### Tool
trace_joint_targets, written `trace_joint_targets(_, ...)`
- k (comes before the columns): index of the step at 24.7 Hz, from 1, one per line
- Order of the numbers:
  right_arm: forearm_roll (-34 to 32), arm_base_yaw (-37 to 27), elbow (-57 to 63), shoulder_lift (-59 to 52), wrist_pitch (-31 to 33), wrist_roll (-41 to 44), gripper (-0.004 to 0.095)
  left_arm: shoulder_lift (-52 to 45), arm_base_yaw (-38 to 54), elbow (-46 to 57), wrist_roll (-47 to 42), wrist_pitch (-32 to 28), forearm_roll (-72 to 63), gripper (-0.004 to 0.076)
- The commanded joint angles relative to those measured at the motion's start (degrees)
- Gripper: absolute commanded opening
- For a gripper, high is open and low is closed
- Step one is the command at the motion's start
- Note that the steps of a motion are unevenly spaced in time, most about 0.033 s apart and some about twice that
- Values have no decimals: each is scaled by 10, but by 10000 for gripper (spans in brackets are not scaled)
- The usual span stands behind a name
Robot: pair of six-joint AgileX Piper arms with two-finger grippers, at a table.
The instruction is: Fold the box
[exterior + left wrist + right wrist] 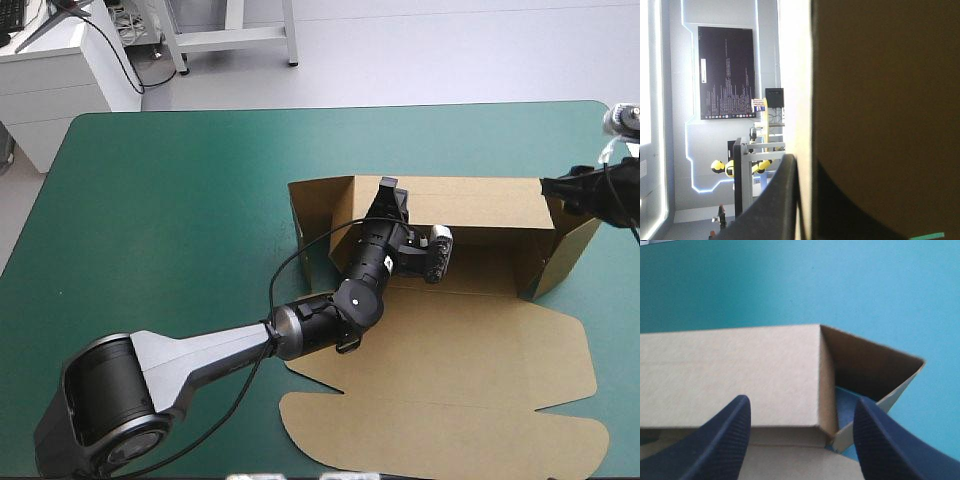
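Note:
The brown box (470,370) lies on the table's right half, its lid flat toward the front edge. Its far wall (470,205) and left side wall (318,212) stand raised, and the right side flap (568,248) leans outward. My left gripper (388,192) sits over the far wall's left part. In the left wrist view this gripper (807,192) has the wall's pale edge (802,100) between its fingers, all but shut. My right gripper (556,190) hovers at the far wall's right corner. In the right wrist view it (802,440) stands open above that corner (822,380).
The teal-green cover (170,200) lies bare on the table's left half and along the far edge. The box's front flaps (440,435) reach close to the table's front edge. The right flap stands near the table's right edge.

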Motion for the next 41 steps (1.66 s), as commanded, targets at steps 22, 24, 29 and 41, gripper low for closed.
trace_joint_targets(22, -10, -95, -150, 272, -19, -2, 454, -19, -9, -7, -62, 31, -28, -8)
trace_joint_targets(24, 6, -95, -150, 276, -28, -9, 420, -19, -9, -7, -62, 30, -28, -8)
trace_joint_targets(29, 21, -95, -141, 284, 5, -69, 373, -19, -9, -7, -65, 50, -28, -8)
trace_joint_targets(41, 79, -95, 51, 202, -44, -134, 373, -19, -12, -7, -137, 75, -28, -8)
